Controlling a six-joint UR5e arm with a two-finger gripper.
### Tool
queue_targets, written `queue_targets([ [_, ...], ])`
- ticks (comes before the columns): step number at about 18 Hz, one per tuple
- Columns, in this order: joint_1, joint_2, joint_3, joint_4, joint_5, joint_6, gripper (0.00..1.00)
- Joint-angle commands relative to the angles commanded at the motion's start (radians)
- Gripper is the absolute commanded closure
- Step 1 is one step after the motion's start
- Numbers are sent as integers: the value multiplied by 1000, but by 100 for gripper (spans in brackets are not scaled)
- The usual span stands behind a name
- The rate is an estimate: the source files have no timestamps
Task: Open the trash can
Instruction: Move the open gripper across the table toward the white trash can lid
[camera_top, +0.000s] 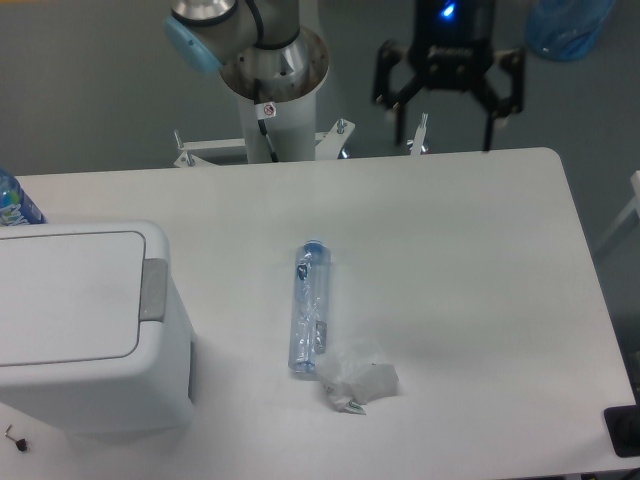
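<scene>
The white boxy trash can (85, 330) stands at the table's left front, its flat inset lid shut. Its grey push tab (153, 290) sits on the right edge of the lid. My gripper (447, 130) hangs open and empty above the table's back edge, right of centre, far from the can.
A clear plastic bottle (309, 306) with a blue cap lies mid-table, with crumpled clear plastic (357, 379) at its near end. Another bottle (14, 201) peeks in behind the can at the left edge. The arm's base column (272, 85) stands behind the table.
</scene>
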Motion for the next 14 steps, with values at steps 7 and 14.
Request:
queue_targets([
  [7,-137,-55,1,26,0,-152,0],
  [14,-220,-98,-2,101,-2,-316,0],
])
